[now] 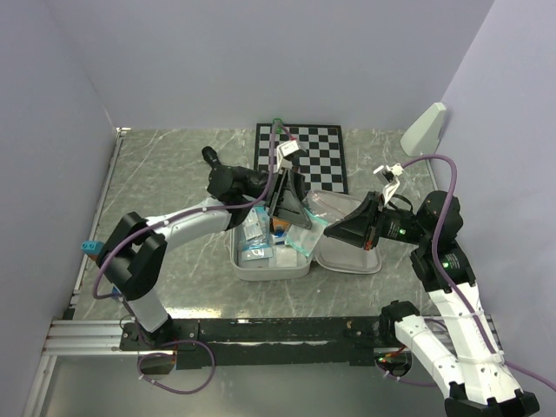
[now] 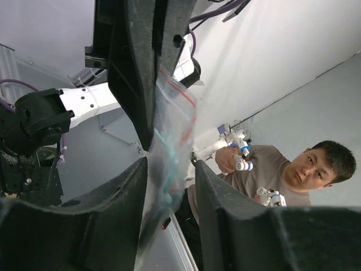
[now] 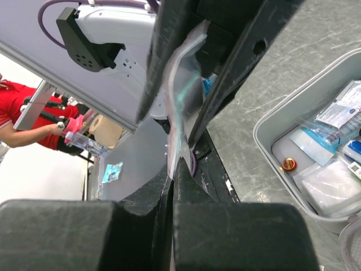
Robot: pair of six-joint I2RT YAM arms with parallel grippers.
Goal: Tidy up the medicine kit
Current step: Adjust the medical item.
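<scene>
The medicine kit [image 1: 250,270] lies open mid-table, its tray full of packets and its lid [image 1: 352,259] flat to the right. It also shows in the right wrist view [image 3: 264,131]. My right gripper [image 3: 172,169] is shut on the lower edge of a clear zip bag [image 3: 181,93] with a red seal line [image 2: 179,96]. My left gripper [image 2: 171,169] is open, with one finger on each side of the same bag. In the top view both grippers, left [image 1: 291,204] and right [image 1: 334,230], meet just above the middle of the open kit.
A black-and-white chessboard [image 1: 304,156] lies behind the kit. A white wedge-shaped object [image 1: 424,129] stands at the back right wall. Inside the tray are white and blue packets [image 3: 338,116] and a small red-gold round item [image 3: 289,164].
</scene>
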